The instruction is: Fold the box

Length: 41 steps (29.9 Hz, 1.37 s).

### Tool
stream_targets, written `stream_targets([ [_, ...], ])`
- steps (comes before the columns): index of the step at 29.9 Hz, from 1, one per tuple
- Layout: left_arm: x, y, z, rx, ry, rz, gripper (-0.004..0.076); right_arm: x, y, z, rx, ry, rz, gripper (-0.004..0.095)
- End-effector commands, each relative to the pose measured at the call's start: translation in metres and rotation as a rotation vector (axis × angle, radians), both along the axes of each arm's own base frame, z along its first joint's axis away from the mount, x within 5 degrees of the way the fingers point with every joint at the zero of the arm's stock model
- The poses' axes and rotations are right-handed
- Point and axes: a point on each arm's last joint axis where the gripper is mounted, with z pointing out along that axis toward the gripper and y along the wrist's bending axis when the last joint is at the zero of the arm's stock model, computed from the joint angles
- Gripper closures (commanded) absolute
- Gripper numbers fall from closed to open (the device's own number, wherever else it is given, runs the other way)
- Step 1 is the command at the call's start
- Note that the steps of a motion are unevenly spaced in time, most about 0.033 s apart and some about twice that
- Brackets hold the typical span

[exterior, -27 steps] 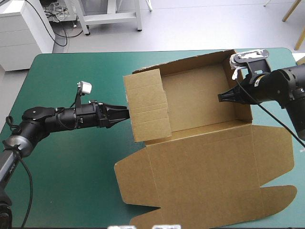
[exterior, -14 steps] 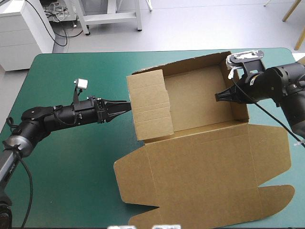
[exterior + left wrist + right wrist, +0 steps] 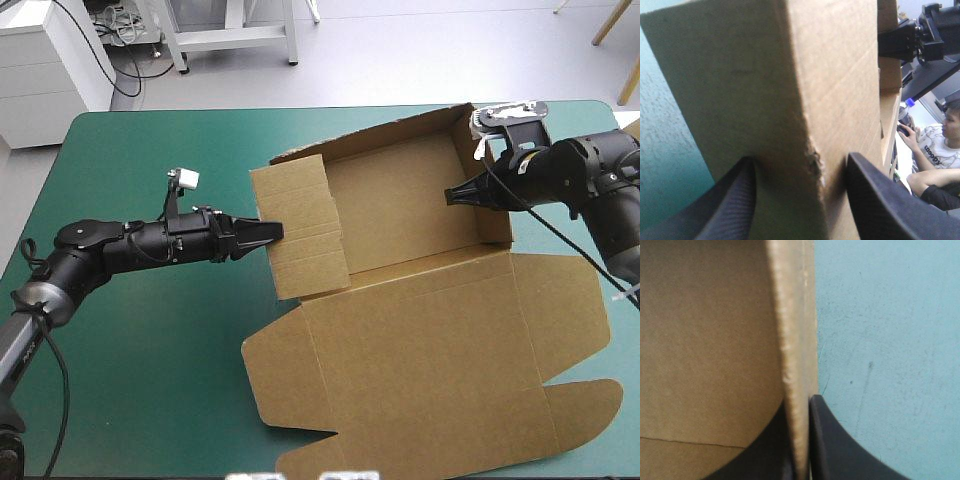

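The brown box [image 3: 400,330] lies as an open tray with its lid flat toward the near edge. Its left wall flap [image 3: 300,235] stands up and folds inward over the box. My left gripper [image 3: 272,232] is at that flap's outer side. In the left wrist view the left gripper [image 3: 800,160] is open, and the flap's thick edge [image 3: 805,90] sits between the black fingers. My right gripper [image 3: 452,195] reaches in over the right wall [image 3: 492,170]. In the right wrist view the right gripper [image 3: 800,405] is shut on that wall's edge [image 3: 792,315].
The teal-green cover [image 3: 150,350] stretches to the left of the box, under the left arm. The flat lid's rounded tab [image 3: 590,410] reaches close to the table's near right corner. The far wall [image 3: 380,130] stands near the table's far edge.
The box has shifted a little to the left with both grippers on it. The left flap has moved left, and the right gripper has moved left with the right wall.
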Motion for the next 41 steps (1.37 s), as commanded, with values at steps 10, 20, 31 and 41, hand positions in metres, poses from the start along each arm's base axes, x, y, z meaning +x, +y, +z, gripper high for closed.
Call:
stream_targets([
  [10, 0.009, -0.021, 0.058, 0.308, -0.041, 0.162, 0.034, -0.016, 0.046, 0.028, 0.077, -0.187, 0.047, 0.0925],
  [20, 0.008, -0.031, 0.059, 0.554, -0.029, 0.328, 0.0439, -0.006, 0.093, 0.003, 0.107, -0.119, 0.119, 0.0925],
  [31, 0.013, -0.035, 0.047, 0.786, -0.075, 0.419, 0.0731, 0.02, 0.118, -0.041, 0.055, 0.01, 0.098, 0.0926],
  [41, 0.047, -0.046, -0.006, 0.906, 0.041, 0.383, 0.0731, 0.044, 0.109, -0.064, 0.021, 0.063, 0.05, 0.0928],
])
